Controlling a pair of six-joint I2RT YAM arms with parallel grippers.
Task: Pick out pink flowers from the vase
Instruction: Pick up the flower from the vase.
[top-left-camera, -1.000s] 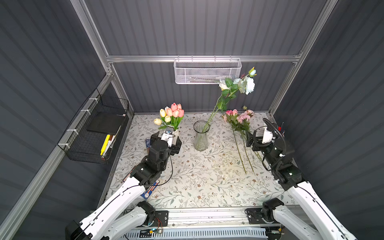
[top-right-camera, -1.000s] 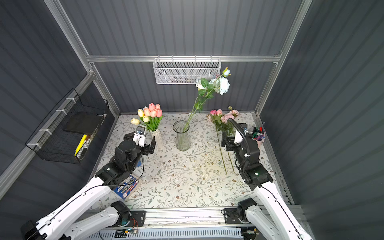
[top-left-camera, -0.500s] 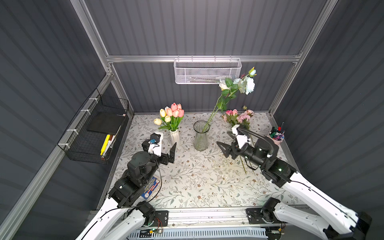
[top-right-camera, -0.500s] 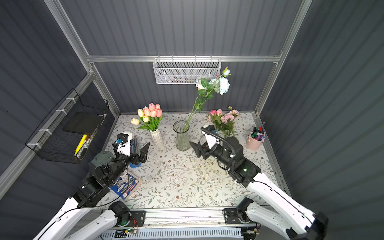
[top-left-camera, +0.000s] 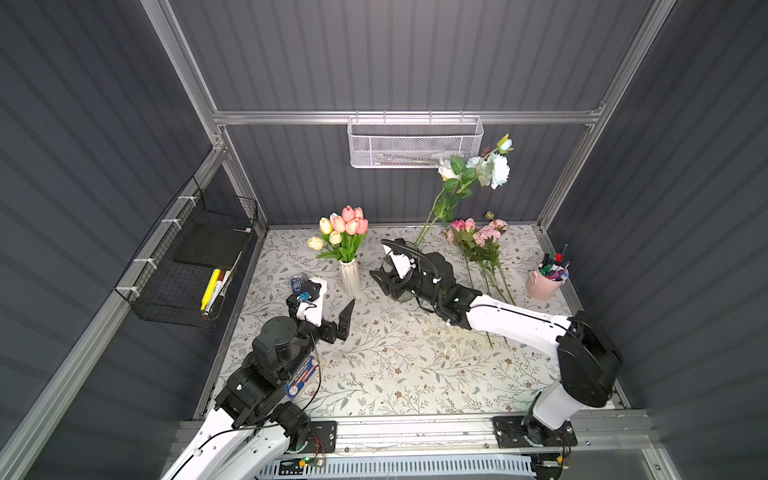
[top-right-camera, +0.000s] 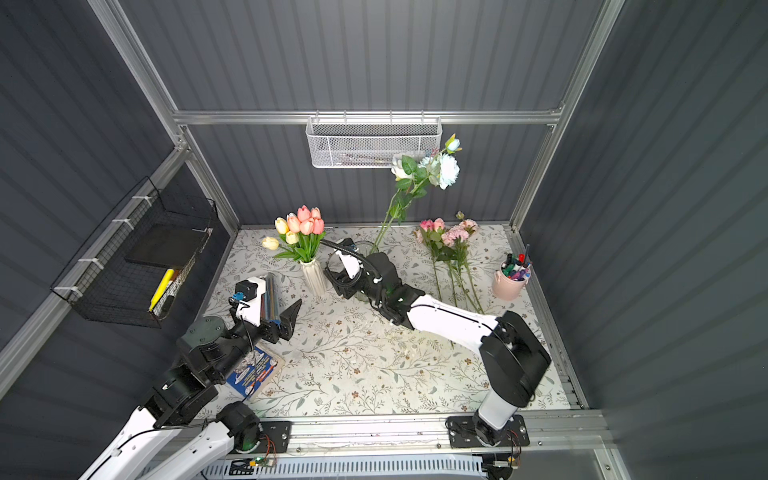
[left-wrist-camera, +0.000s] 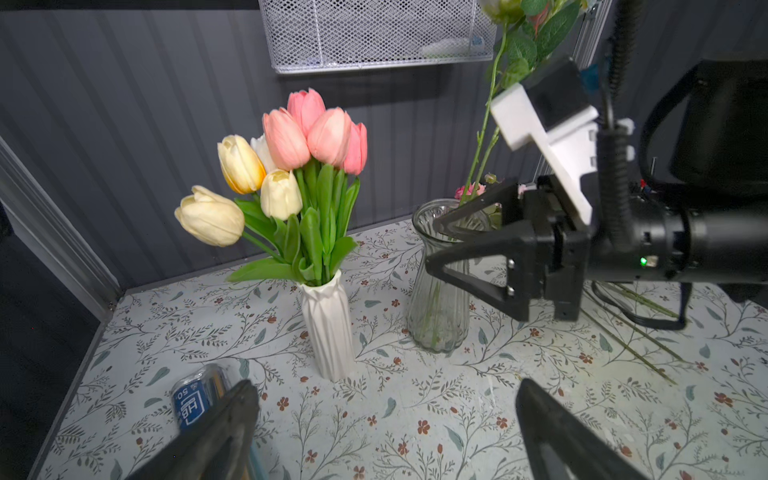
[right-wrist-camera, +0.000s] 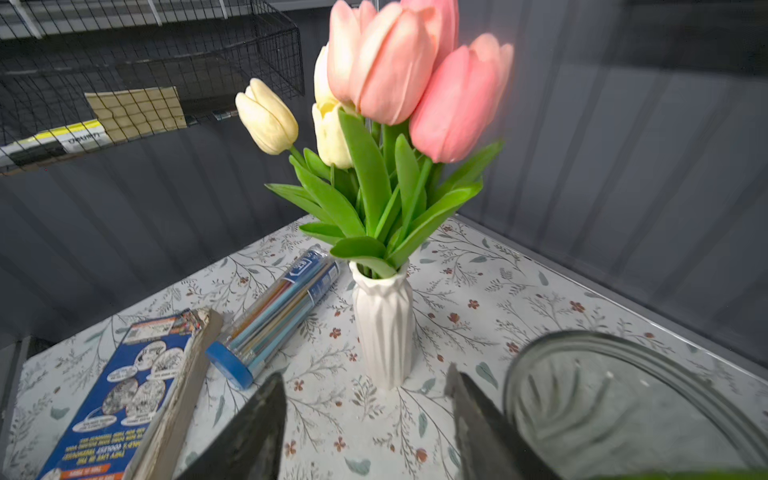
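Glass vase (left-wrist-camera: 436, 316) beside the right tool (left-wrist-camera: 432, 246); both tools empty.
We note the right tool's jaws apart with nothing between them. Just ahead of it the pink tulips (left-wrist-camera: 320, 133) stand upright in the white vase (left-wrist-camera: 328, 328). The left tool (left-wrist-camera: 386, 384) gapes wide, empty, short of that vase. More pink flowers (top-left-camera: 478, 237) lie on the counter (top-left-camera: 395, 365) behind the right tool, well apart.

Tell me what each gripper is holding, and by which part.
Nothing is held. The left gripper is wide open above the mat; the right gripper, jaws apart, sits beside the glass vase with nothing between them.
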